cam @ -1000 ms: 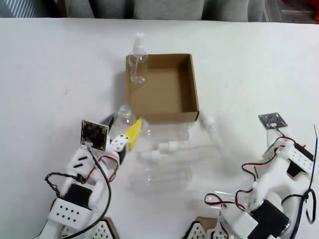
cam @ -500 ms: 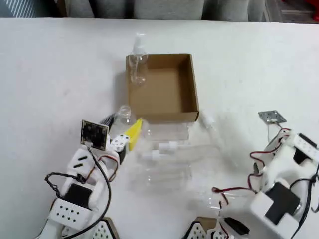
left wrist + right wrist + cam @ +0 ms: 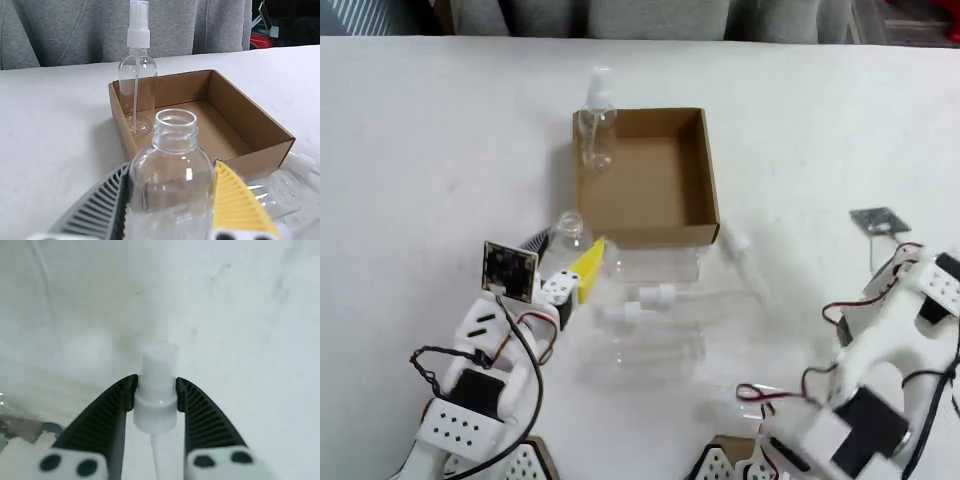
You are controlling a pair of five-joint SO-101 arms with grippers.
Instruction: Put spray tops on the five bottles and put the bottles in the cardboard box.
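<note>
My left gripper point(image 3: 175, 200) is shut on an upright clear bottle point(image 3: 172, 150) with an open neck, just in front of the cardboard box point(image 3: 245, 115); from above, the gripper point(image 3: 575, 262) and bottle point(image 3: 568, 232) sit at the box's point(image 3: 660, 235) near left corner. A bottle with a spray top point(image 3: 596, 130) stands in the box's far left corner. My right gripper point(image 3: 156, 385) is shut on a white spray top point(image 3: 157, 365), its tube hanging toward the wrist, above the bare table. Several clear bottles point(image 3: 655, 340) lie in front of the box.
Loose white spray tops point(image 3: 740, 250) lie among the lying bottles point(image 3: 280, 187) near the box's front. The right arm point(image 3: 880, 380) stands at the table's right side. A seated person in grey is behind the far edge.
The right arm has swung and lifted toward the right, its wrist board moving farther right and back. The left arm and its bottle have stayed still.
</note>
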